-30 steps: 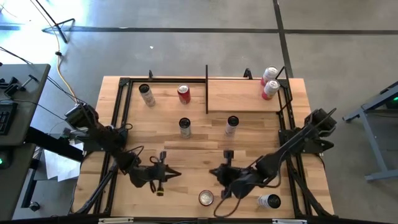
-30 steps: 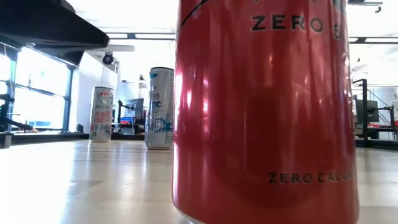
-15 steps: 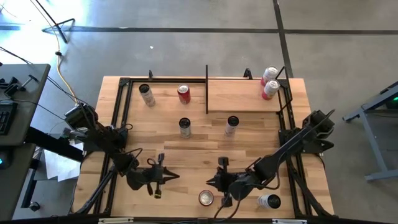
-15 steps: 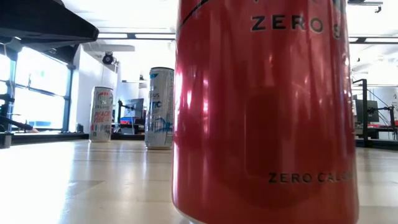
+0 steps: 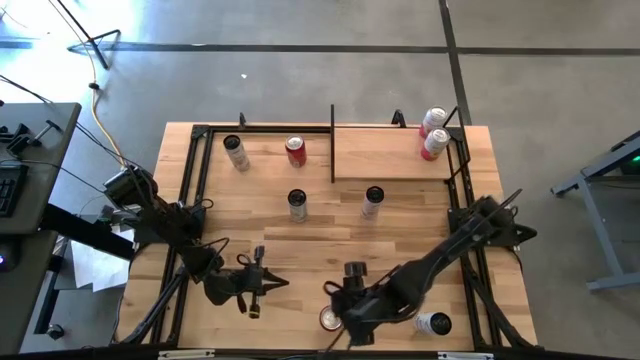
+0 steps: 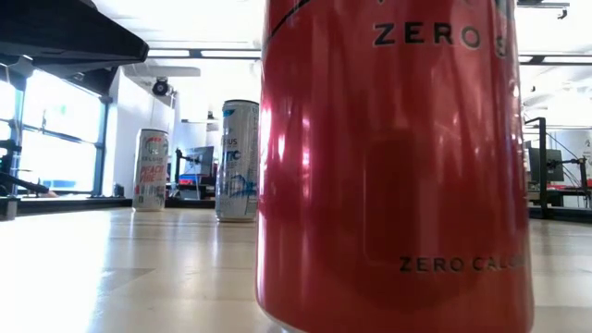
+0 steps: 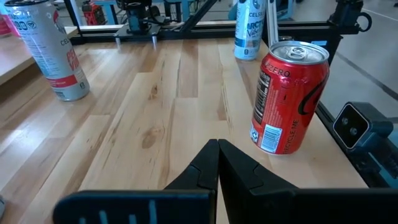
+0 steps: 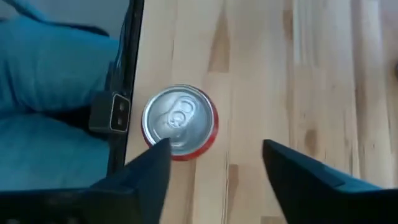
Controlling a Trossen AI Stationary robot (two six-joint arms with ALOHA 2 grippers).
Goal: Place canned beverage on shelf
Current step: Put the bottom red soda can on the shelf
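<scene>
A red can (image 5: 330, 320) with a silver top (image 8: 180, 121) stands upright on its base near the table's near edge. My right gripper (image 5: 336, 303) hovers just above it, open and pointing steeply down (image 8: 214, 155), with the can off to one finger's side. My left gripper (image 5: 276, 283) is shut (image 7: 217, 158) and level, left of the red can (image 7: 289, 96). The pale shelf (image 5: 385, 155) at the far right carries two cans (image 5: 434, 132).
Several more cans stand on the planks: two at the far left (image 5: 236, 152) (image 5: 296, 150), two mid-table (image 5: 297, 204) (image 5: 372, 200), and one by the near right corner (image 5: 433, 323). Black frame bars (image 5: 190, 200) edge the table. The low view is filled by a red can (image 6: 398, 157).
My right gripper has moved toward the table's near side, over the red can at the near edge, and has tipped from nearly level to steeply downward. The cans have stayed where they were.
</scene>
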